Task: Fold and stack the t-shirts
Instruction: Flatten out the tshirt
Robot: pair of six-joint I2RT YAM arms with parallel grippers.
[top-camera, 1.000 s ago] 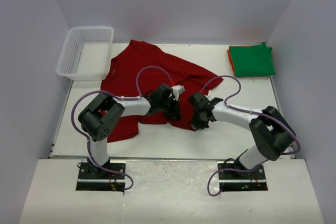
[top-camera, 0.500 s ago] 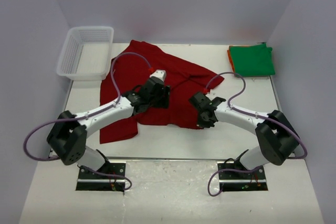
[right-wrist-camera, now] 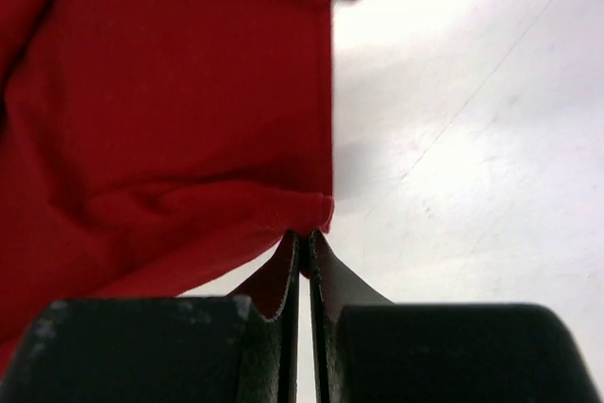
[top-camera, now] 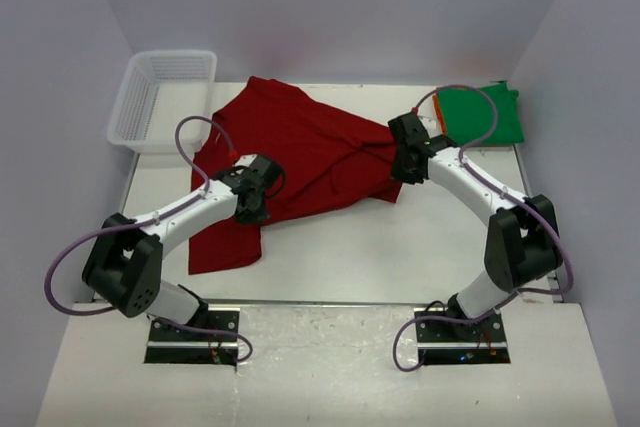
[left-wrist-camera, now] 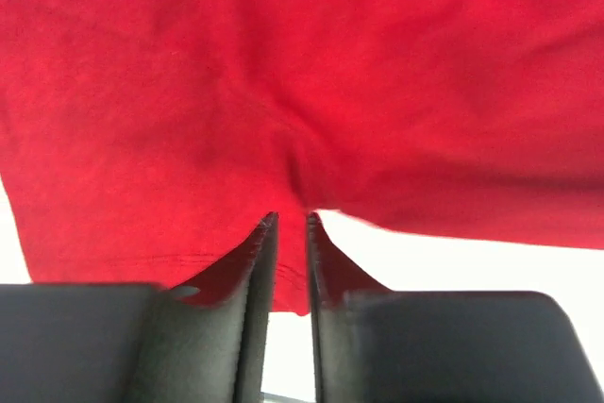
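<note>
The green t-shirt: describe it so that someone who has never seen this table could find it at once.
On the white table, look to the far right corner. There the bright green cloth t-shirt lies folded flat on an orange cloth t-shirt whose edge shows at its left. It is the only green thing, and neatly folded, unlike the dark red cloth t-shirt lying crumpled mid-table.

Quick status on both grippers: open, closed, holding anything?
Left gripper: almost closed, holding nothing, just above the dark red t-shirt.
Right gripper: closed on the dark red t-shirt, at its hem.
</note>
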